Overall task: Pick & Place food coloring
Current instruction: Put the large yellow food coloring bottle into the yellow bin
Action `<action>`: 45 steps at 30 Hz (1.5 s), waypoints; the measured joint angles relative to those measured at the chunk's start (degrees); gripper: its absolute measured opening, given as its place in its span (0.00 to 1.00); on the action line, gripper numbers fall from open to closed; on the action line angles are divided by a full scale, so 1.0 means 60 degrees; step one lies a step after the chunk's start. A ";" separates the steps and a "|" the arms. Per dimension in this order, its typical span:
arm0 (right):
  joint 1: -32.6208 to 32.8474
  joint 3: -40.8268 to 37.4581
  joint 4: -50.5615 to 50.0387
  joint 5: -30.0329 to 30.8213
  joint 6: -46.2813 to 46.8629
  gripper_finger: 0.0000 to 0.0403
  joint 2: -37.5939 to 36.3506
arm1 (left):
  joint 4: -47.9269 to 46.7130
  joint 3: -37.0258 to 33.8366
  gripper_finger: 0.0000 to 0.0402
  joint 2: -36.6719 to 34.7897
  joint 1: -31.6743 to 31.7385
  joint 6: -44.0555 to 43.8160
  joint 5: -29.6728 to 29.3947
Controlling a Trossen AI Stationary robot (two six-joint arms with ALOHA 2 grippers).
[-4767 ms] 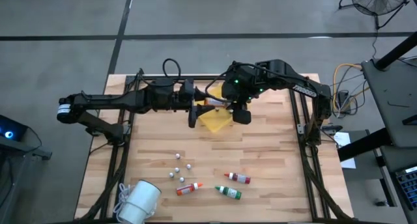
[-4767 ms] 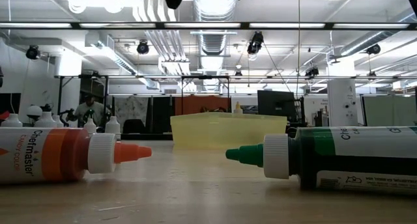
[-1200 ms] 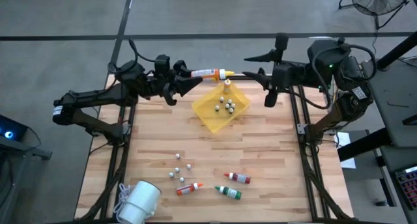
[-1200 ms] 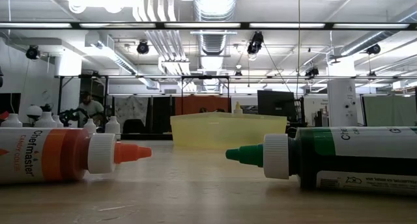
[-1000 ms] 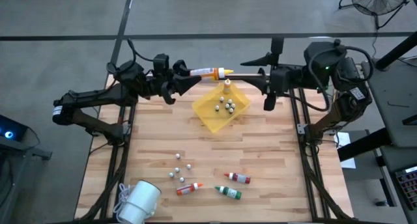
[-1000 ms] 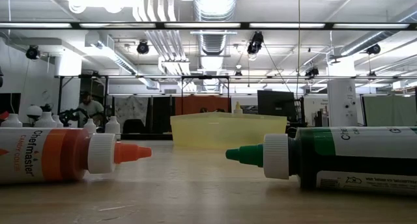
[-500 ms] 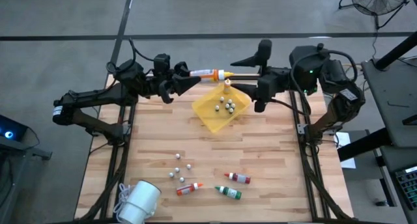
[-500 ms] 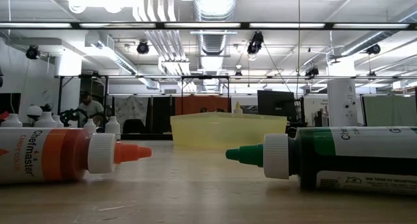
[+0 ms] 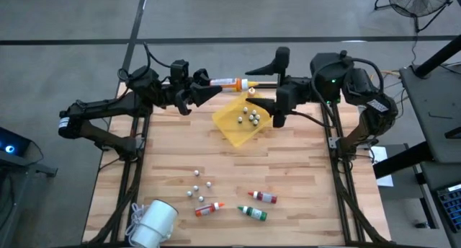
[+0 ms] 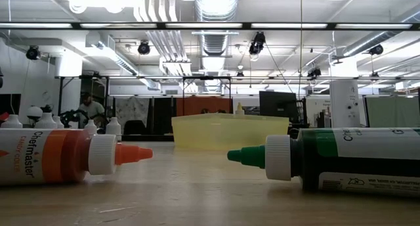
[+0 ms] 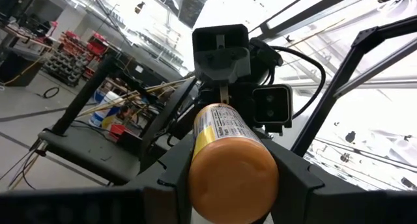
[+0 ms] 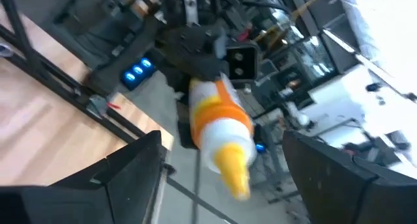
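Three dropper bottles are seen lying on their sides near the table's front edge: an orange-capped bottle (image 9: 208, 209), a green-capped bottle (image 9: 253, 213) and a red-capped bottle (image 9: 263, 197) just behind it. Small pale bottles (image 9: 197, 184) are scattered close by on the wooden table (image 9: 302, 169), and a white cup (image 9: 153, 224) lies tipped at the front left corner. Farther back, a yellow tray (image 9: 232, 133) holding more small bottles is set near the table's far edge. Above that edge, a yellow-capped bottle (image 9: 229, 82) is gripped level by the left gripper (image 9: 203, 91), its cap pointed toward the right gripper (image 9: 261, 78). The right gripper's fingers are spread wide on either side of the cap, without contact.
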 joint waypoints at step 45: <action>-0.0017 0.0000 0.0051 0.0289 0.0031 0.27 0.0224 | -0.0023 -0.0011 0.39 0.0015 -0.0002 0.0412 0.0167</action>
